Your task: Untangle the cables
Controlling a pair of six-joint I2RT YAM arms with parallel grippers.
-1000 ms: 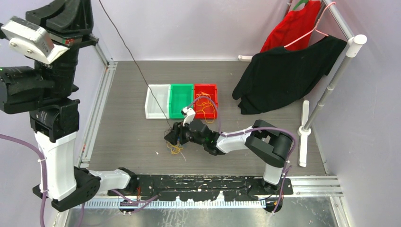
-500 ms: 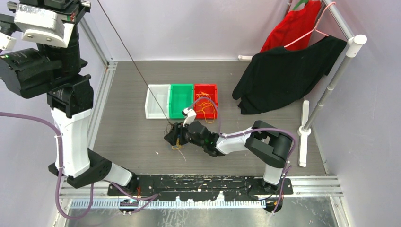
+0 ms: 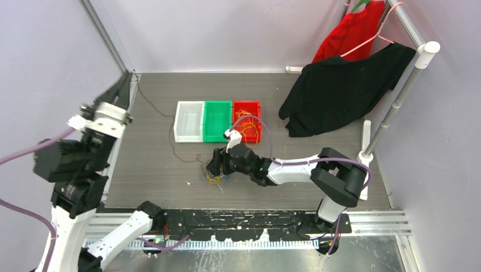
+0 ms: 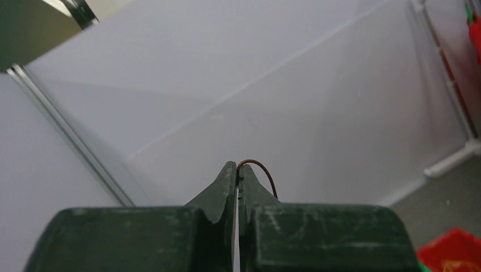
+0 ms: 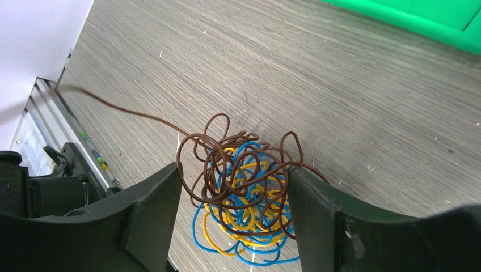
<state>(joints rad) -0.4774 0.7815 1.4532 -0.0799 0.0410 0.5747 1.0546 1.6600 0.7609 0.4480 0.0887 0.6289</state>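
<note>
Lying tangled: brown-blue-yellow cables (image 5: 244,198) | left jaws pinching brown cable (image 4: 261,170) | right jaws seemingly released

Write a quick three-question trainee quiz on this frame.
1. True or false: the left gripper is shut on the brown cable.
2. Around the tangle, the right gripper has its jaws: A) clamped tight, B) open on either side, C) raised well above it.
3. Which colour of bin holds yellow strands?
Key: 1 true; 2 B; 3 the red bin.
</note>
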